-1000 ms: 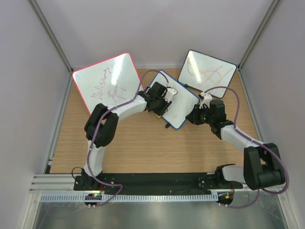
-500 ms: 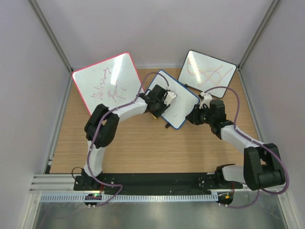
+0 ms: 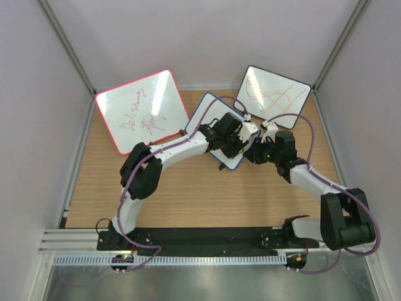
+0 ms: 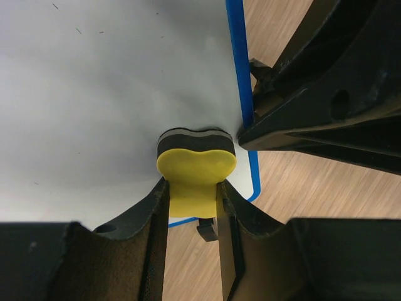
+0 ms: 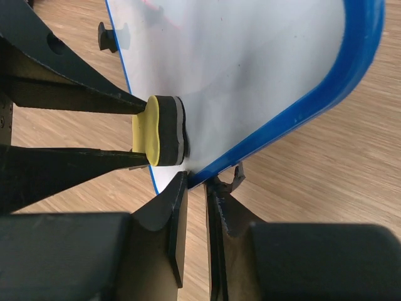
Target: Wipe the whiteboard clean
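The whiteboard [image 3: 210,110], white with a blue frame, stands tilted on the wooden table. My left gripper [image 3: 242,134] is shut on a yellow eraser [image 4: 196,166] whose black felt is pressed against the board face [image 4: 113,94] near its right edge. In the left wrist view [image 4: 193,195] the jaws clamp the eraser's yellow stem. My right gripper [image 5: 196,183] is shut on the board's blue frame [image 5: 294,110] at a rounded corner, close beside the eraser [image 5: 160,130]. The board surface around the eraser looks white, with only tiny specks. Two black feet show.
A larger pink-framed board [image 3: 141,110] with red handwriting leans at the back left. A black-framed board [image 3: 273,94] with orange and red scribbles leans at the back right. Grey walls enclose the table. The two grippers sit almost touching at the board's right corner [image 3: 255,150].
My left gripper slid the eraser rightward across the board, from its middle to the right edge beside the right gripper. The right gripper kept its hold and did not move.
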Controlling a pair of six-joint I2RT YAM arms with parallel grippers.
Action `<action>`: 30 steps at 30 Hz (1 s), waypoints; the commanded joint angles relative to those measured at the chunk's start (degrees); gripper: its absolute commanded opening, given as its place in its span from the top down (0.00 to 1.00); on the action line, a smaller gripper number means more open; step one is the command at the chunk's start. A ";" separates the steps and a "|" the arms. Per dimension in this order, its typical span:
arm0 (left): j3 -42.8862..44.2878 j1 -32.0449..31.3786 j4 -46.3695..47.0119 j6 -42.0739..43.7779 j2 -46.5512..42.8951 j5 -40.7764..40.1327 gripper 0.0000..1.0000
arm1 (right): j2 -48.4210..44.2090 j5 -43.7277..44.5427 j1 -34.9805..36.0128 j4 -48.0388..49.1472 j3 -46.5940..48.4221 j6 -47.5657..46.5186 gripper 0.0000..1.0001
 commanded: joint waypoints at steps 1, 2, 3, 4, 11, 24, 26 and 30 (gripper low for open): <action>2.42 -0.45 -0.46 -0.70 2.59 2.31 1.00 | -1.03 -2.36 1.25 -0.45 0.25 -2.12 0.99; 2.51 -0.45 -0.46 -0.70 2.86 2.31 1.00 | -1.03 -2.45 1.25 -0.45 0.16 -2.11 0.99; 2.68 -0.37 -0.37 -0.78 3.21 2.40 1.00 | -1.03 -2.45 1.34 -0.45 0.16 -2.11 0.99; 2.86 -0.45 -0.37 -0.70 3.39 2.23 1.00 | -1.12 -2.28 1.34 -0.54 0.16 -2.11 0.99; -1.87 0.60 -0.11 0.01 2.78 -0.23 1.00 | -1.82 -2.36 1.34 -0.63 0.07 -2.20 0.99; -6.46 9.39 4.02 2.38 -0.65 -6.21 1.00 | -1.82 -2.36 1.52 -0.45 -0.10 -1.94 0.99; -5.23 9.57 4.20 2.73 -0.65 -6.82 1.00 | -2.17 -2.28 1.52 -0.63 -0.10 -2.03 0.99; -4.00 9.31 4.20 1.68 -0.21 -4.90 1.00 | -2.53 -2.01 1.60 -1.07 -0.02 -2.20 0.99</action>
